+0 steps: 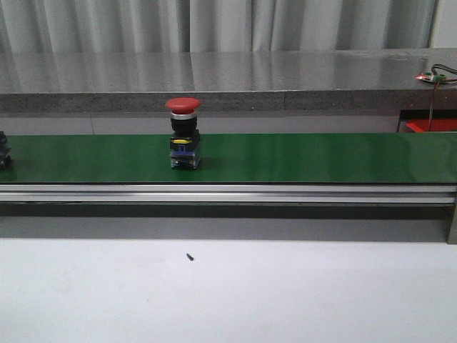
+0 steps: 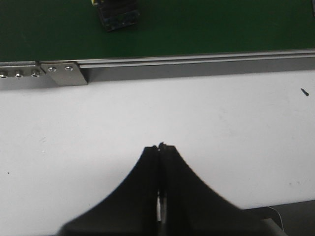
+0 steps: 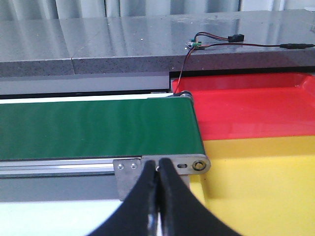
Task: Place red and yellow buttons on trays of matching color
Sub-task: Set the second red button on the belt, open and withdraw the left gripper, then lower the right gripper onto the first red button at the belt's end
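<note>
- Front view shows the red button [image 1: 183, 132] standing upright on the green belt [image 1: 300, 157], left of the belt's middle: a domed, mushroom-shaped red cap over a silver collar, on a black blocky body with a yellow band and a bluish base
- the belt is matte and flat, edged along its near side by a ribbed aluminium rail [image 1: 228, 193]; the white desk [image 1: 228, 286] lies in front of the rail and a polished grey stone ledge [image 1: 228, 78] behind the belt
- a small dark speck [image 1: 190, 256] lies on the desk, near the rail and almost straight in front of the button
- Left wrist view shows only the button's dark lower body [image 2: 118, 17] on the belt; the left tool [image 2: 161, 147] hangs over bare desk, well apart from it, its black tapered fingers pressed together and holding nothing
- Right wrist view alone shows the belt's end roller and, just past it, the glossy red tray [image 3: 256, 105] with the yellow tray [image 3: 256, 182] beside it; the right tool [image 3: 157, 169] is pinched closed and empty in front of the rail's end
</note>
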Robot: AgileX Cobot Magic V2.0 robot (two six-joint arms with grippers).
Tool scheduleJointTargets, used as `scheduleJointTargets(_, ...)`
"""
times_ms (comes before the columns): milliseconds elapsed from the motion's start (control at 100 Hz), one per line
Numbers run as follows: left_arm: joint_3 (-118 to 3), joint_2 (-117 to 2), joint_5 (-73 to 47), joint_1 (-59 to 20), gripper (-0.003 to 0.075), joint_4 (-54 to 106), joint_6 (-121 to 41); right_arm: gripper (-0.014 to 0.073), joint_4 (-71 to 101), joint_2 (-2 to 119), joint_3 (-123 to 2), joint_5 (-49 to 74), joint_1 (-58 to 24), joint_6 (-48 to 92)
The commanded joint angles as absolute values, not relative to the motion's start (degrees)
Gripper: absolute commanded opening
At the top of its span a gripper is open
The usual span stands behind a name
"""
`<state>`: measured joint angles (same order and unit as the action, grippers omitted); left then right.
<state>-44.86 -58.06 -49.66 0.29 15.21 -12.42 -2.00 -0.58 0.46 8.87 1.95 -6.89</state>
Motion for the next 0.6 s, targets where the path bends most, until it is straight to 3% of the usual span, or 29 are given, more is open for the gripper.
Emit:
scheduleJointTargets(0, -46.4, -57.1, -47.1, -0.2, -0.0020, 16.6, -12.5, -0.0067, -2.0, -1.3, -2.5, 5.7, 2.0, -6.7)
scheduleJointTargets(340, -46.4, -57.1, -47.1, -0.2, -0.0020, 16.6, -12.5, -0.0064, -0.7, 1.2, -8.8, 10.2, 2.0, -6.7)
scheduleJointTargets(590, -46.4, -57.1, -47.1, -0.2, -0.0020, 16.6, -12.5, -0.0064, -0.7, 16.9, -22.0, 22.6, 2.0, -6.5)
